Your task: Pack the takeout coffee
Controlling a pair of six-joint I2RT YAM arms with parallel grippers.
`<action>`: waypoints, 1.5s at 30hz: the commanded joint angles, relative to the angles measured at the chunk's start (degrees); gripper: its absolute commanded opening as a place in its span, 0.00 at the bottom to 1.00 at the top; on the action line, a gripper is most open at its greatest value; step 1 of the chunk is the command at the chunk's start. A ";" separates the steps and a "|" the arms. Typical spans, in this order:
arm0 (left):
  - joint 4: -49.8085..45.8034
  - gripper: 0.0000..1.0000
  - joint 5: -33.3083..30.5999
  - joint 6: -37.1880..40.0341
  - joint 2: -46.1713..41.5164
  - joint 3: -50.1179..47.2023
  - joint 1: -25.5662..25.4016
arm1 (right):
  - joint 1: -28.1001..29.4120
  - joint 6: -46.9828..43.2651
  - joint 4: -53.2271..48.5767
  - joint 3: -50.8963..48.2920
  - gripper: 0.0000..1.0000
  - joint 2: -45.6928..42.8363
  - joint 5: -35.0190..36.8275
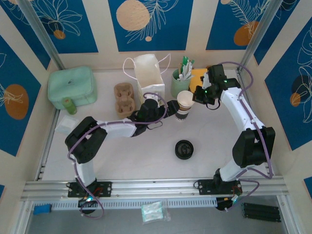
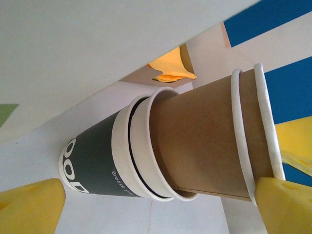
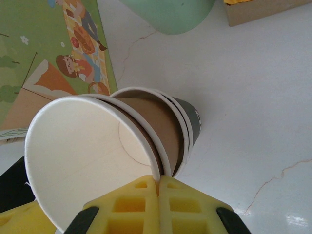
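The right gripper (image 3: 158,195) has its yellow fingers pressed flat together at the rim of the takeout coffee (image 3: 87,156), with the thin paper wall pinched between them. The cup is lidless, kraft-brown outside with a rolled white rim and a smooth cream-white inside, and a faint round seam shows at its bottom. It sits nested at the top of a short stack. A second white rim lies just under its own (apparently another brown cup), and the lowest piece is a white cup with a black lower band (image 2: 95,161) carrying white lettering. The left gripper (image 2: 156,209) is spread wide, one yellow finger on each side of the stack and neither clearly touching it. From above, the stack stands upright near the middle of the white table (image 1: 219,141), between the two grippers. Just behind it are a mint-green holder (image 1: 179,84) of utensils and a white paper bag (image 1: 148,75). A pulp cup carrier (image 1: 124,99) sits left of the bag, and a black round lid (image 1: 184,149) lies nearer the arm bases.
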 commanded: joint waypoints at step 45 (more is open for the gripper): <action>0.21 0.99 -1.65 4.68 -0.35 -0.26 -0.60 | -4.28 4.04 4.14 -3.30 0.00 -0.93 -12.97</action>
